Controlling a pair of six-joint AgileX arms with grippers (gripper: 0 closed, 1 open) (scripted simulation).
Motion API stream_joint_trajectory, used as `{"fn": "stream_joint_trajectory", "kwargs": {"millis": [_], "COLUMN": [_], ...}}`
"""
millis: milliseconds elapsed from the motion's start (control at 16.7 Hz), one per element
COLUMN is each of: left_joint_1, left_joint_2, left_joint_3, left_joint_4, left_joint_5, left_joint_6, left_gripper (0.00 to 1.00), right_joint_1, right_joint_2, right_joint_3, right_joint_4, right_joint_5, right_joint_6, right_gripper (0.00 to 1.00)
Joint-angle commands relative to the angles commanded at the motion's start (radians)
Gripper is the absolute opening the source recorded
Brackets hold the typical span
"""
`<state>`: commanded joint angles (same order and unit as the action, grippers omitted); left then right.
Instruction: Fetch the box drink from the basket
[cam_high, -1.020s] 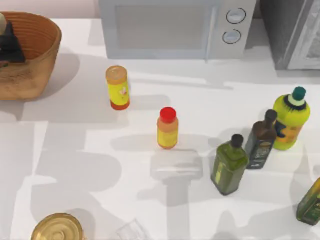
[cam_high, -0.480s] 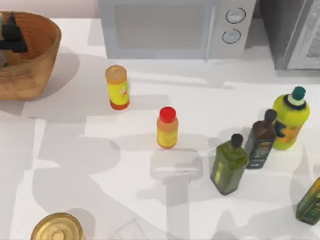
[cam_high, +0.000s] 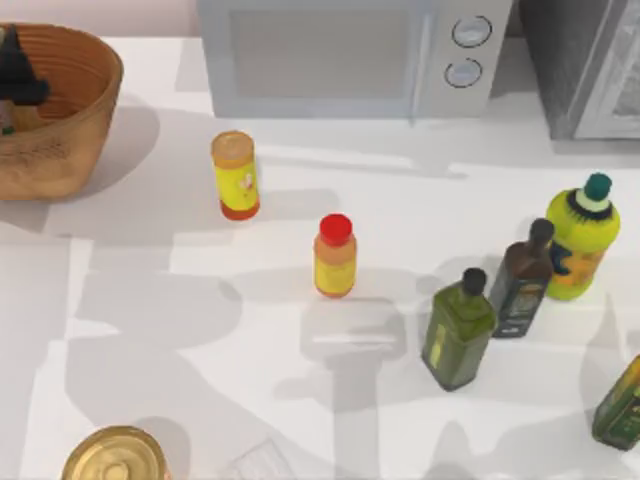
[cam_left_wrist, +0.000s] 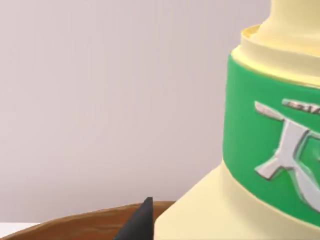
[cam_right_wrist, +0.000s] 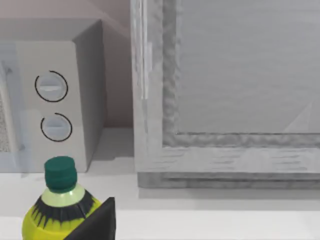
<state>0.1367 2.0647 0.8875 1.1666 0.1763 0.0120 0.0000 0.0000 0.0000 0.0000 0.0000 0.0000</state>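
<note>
I record the basket (cam_high: 70, 110) as orange-brown ribbed wicker. The box drink (cam_left_wrist: 260, 150) is pale cream-yellow with a green band carrying silver-white print. I note a yellow bottle with tan cap (cam_high: 235, 175), a yellow bottle with red cap (cam_high: 334, 255), and a white table (cam_high: 180, 330).

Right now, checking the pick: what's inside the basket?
The left gripper reaches into the basket beside the box drink; the arm covers the carton's lower part and the basket's floor.
</note>
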Motion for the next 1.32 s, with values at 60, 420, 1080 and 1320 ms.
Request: {"fn": "stream_joint_trajectory", "kwargs": {"millis": [60, 420, 1080, 1320], "left_joint_1": [0.0, 0.0, 0.006, 0.006], "left_joint_2": [0.0, 0.0, -0.052, -0.134], "left_joint_3": [0.0, 0.0, 0.021, 0.08], "left_joint_4": [0.0, 0.0, -0.035, -0.182], "left_joint_5": [0.0, 0.0, -0.001, -0.002], "left_joint_6": [0.0, 0.0, 0.004, 0.004], "left_gripper": [0.4, 0.0, 0.0, 0.0], "right_joint_1": [0.0, 0.0, 0.0, 0.0], "right_joint_2": [0.0, 0.0, 0.0, 0.0], "right_joint_3": [0.0, 0.0, 0.0, 0.0], "right_joint_4": [0.0, 0.0, 0.0, 0.0], "right_joint_5": [0.0, 0.0, 0.0, 0.0], "right_joint_6": [0.0, 0.0, 0.0, 0.0], "right_gripper": [1.0, 1.0, 1.0, 1.0]}}
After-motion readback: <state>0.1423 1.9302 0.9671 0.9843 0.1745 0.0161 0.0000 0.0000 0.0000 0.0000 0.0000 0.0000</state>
